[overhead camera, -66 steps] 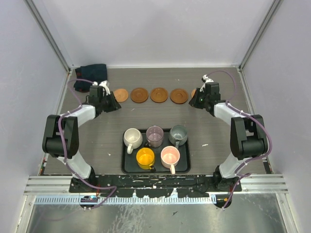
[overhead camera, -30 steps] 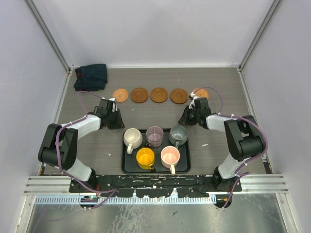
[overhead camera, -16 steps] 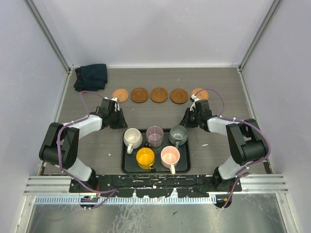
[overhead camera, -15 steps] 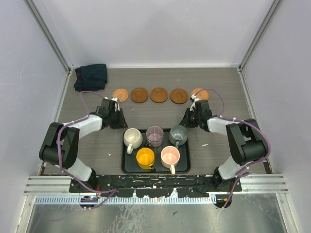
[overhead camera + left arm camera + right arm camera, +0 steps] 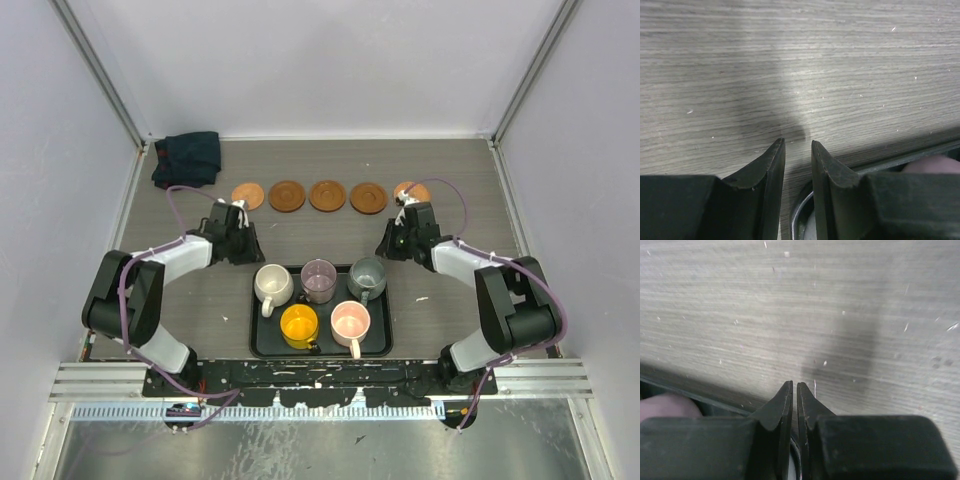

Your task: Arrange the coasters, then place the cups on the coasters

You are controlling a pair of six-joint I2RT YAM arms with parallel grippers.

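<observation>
rightmost coaster (image 5: pixel 408 188): part-hidden by right arm (image 5: pixel 455 256); tray (image 5: pixel 910 155): cut off, blurred

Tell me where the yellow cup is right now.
In the top view, the yellow cup stands in the near row of the black tray, left of the pale pink cup and just in front of the cream-white cup.

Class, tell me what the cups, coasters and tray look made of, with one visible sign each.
The cups: probably glazed ceramic; smooth, solid pastel colours. The coasters: possibly wood or cork; dull brown, no shine. The tray: black, faint sheen; plastic or metal, unclear.
</observation>
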